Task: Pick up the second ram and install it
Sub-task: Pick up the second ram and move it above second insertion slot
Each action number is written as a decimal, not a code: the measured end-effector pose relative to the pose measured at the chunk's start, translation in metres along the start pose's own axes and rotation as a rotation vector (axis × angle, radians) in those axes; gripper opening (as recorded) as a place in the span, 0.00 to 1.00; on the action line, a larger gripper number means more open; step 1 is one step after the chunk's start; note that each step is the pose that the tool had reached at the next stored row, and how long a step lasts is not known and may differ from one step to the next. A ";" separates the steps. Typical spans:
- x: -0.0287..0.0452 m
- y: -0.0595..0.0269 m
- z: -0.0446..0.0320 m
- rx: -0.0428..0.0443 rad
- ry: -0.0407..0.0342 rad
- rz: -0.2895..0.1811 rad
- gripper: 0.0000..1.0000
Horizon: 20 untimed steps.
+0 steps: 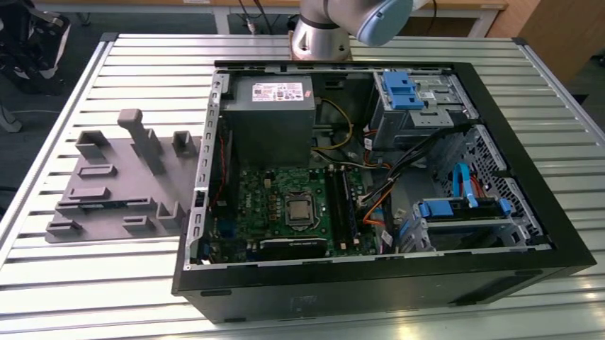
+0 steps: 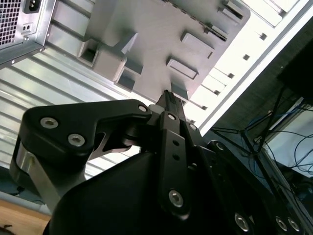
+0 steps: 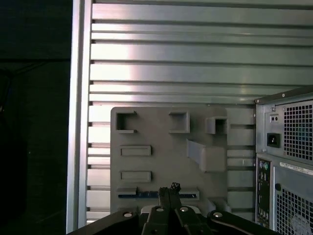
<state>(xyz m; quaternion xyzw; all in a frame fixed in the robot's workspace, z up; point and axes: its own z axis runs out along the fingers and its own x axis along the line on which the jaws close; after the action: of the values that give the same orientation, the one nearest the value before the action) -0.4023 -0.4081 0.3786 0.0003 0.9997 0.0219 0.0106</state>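
The second ram [image 3: 146, 194] shows as a thin blue-green strip standing on edge in a slot of the grey moulded tray [image 3: 161, 161], which lies on the slatted table beside the open computer case [image 1: 378, 177]. In the first wrist view my gripper [image 3: 169, 187] hangs well above the tray, its two fingers pressed together with nothing between them, and its tips line up over the strip, toward its right end. The second wrist view shows the gripper [image 2: 165, 94] from the side, over the tray [image 2: 161, 39]. In the exterior view the green motherboard [image 1: 283, 205] lies in the case with dark memory slots [image 1: 342, 205].
The grey power supply [image 1: 269, 106] sits at the back of the case, with blue drive brackets [image 1: 402, 88] and loose cables [image 1: 416, 149] on the exterior view's right. The arm's base [image 1: 319, 39] stands behind the case. The tray [image 1: 113, 184] carries raised posts.
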 end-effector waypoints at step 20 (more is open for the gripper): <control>0.0024 0.0000 -0.0001 -0.0014 0.0054 -0.121 0.11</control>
<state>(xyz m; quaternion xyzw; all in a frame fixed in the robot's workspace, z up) -0.4046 -0.4082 0.3787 -0.0603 0.9979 0.0219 0.0092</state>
